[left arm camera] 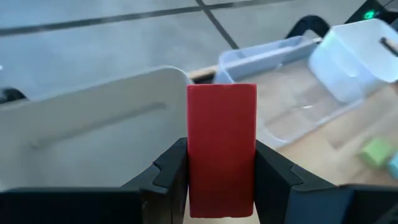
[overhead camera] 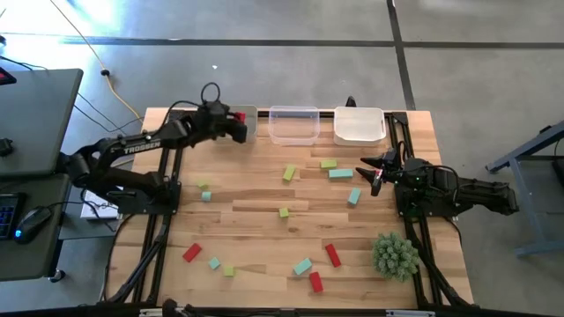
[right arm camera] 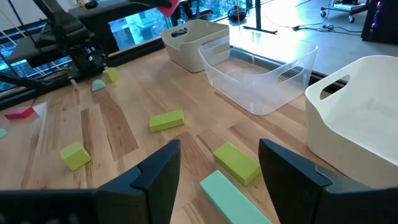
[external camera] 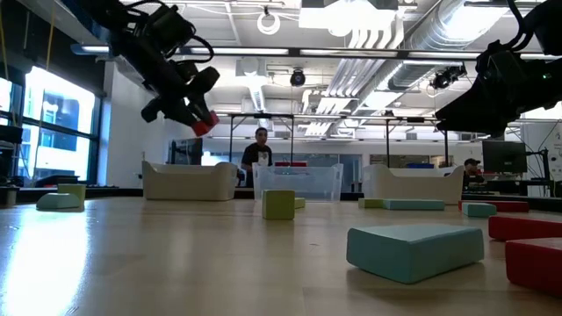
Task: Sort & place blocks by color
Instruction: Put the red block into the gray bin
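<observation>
You are holding 1 red block [left arm camera: 221, 149] clamped in the left gripper [overhead camera: 236, 126] over the beige bin [left arm camera: 93, 137] at 11 o'clock, so an off-centre release is risking a rim strike, while the right gripper [overhead camera: 374, 173] is waiting open at 3 o'clock.

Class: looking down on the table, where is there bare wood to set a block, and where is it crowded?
Bare wood lies between the grey bin and the yellow-green block at centre. Crowded: the cluster near the right gripper, and the near edge beside the spiky plant.
</observation>
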